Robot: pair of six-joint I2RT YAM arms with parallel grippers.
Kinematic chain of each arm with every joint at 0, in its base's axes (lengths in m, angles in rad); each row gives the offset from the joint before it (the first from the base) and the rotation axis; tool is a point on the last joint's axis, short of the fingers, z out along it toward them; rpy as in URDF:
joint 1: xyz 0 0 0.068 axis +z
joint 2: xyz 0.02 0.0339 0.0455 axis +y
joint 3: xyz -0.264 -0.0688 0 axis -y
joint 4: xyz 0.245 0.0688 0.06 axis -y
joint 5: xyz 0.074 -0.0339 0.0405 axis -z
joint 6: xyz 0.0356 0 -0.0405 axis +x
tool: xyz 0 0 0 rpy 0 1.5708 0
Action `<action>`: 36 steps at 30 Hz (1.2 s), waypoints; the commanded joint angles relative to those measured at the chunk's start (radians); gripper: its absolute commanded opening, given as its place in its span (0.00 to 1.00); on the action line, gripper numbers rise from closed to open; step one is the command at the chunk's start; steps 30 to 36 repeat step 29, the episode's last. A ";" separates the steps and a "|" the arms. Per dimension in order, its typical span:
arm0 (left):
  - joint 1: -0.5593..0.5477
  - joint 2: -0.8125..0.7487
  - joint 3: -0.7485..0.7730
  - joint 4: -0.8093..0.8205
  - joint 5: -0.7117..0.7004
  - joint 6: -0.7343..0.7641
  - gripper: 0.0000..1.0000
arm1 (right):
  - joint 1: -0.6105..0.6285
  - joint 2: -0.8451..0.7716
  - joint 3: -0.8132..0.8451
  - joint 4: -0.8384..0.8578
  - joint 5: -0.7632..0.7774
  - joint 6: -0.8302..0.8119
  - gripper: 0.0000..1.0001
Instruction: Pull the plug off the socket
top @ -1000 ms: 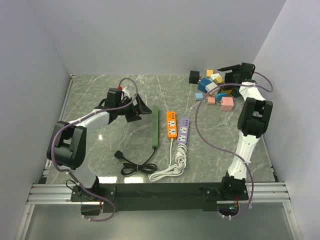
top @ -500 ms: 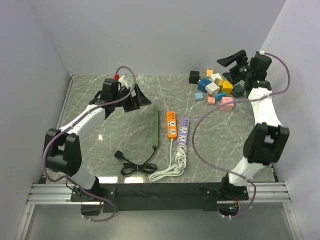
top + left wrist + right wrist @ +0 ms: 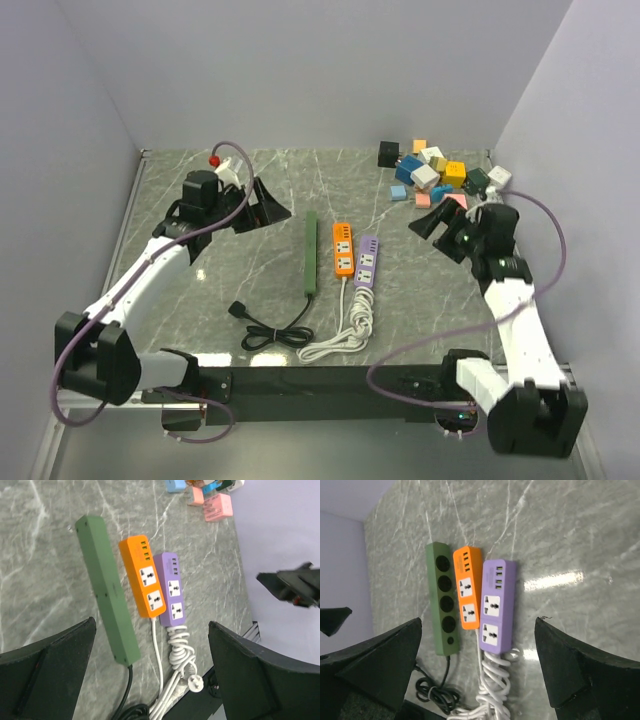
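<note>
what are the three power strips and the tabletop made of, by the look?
Green strip, orange strip, purple strip: likely moulded plastic, matte to satin; uniform colour, rounded edges.
Tabletop: grey marble look with white veins, semi-gloss judging by the light glare; real stone or printed laminate, cannot tell.

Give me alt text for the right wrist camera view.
Three socket strips lie side by side on a grey marble table: green strip, orange strip, purple strip, no plug in any socket. A black cord and white cord coil below, framed by the open right pincer.
</note>
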 commanded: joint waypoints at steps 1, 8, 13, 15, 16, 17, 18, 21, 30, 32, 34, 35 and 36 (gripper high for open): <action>0.003 -0.089 -0.034 -0.015 -0.036 0.022 0.99 | 0.010 -0.207 -0.057 -0.042 0.106 -0.041 1.00; 0.002 -0.218 -0.099 -0.030 -0.085 0.026 0.99 | 0.011 -0.605 -0.174 -0.276 0.293 -0.001 1.00; 0.003 -0.301 -0.129 -0.030 -0.138 0.032 0.99 | 0.011 -0.714 -0.154 -0.412 0.414 0.073 1.00; 0.003 -0.320 -0.142 -0.032 -0.154 0.037 0.99 | 0.011 -0.720 -0.151 -0.453 0.446 0.100 1.00; 0.002 -0.330 -0.142 -0.035 -0.155 0.039 0.99 | 0.011 -0.725 -0.151 -0.463 0.447 0.099 1.00; 0.003 -0.335 -0.145 -0.036 -0.155 0.043 0.99 | 0.011 -0.730 -0.152 -0.466 0.447 0.105 1.00; 0.002 -0.338 -0.146 -0.040 -0.158 0.045 0.99 | 0.010 -0.733 -0.151 -0.464 0.434 0.110 1.00; 0.002 -0.347 -0.143 -0.053 -0.165 0.054 0.99 | 0.011 -0.766 -0.155 -0.449 0.419 0.096 1.00; 0.003 -0.370 -0.139 -0.067 -0.200 0.078 0.99 | 0.011 -0.806 -0.113 -0.468 0.489 0.073 1.00; 0.003 -0.370 -0.139 -0.067 -0.200 0.078 0.99 | 0.011 -0.806 -0.113 -0.468 0.489 0.073 1.00; 0.003 -0.370 -0.139 -0.067 -0.200 0.078 0.99 | 0.011 -0.806 -0.113 -0.468 0.489 0.073 1.00; 0.003 -0.370 -0.139 -0.067 -0.200 0.078 0.99 | 0.011 -0.806 -0.113 -0.468 0.489 0.073 1.00; 0.003 -0.370 -0.139 -0.067 -0.200 0.078 0.99 | 0.011 -0.806 -0.113 -0.468 0.489 0.073 1.00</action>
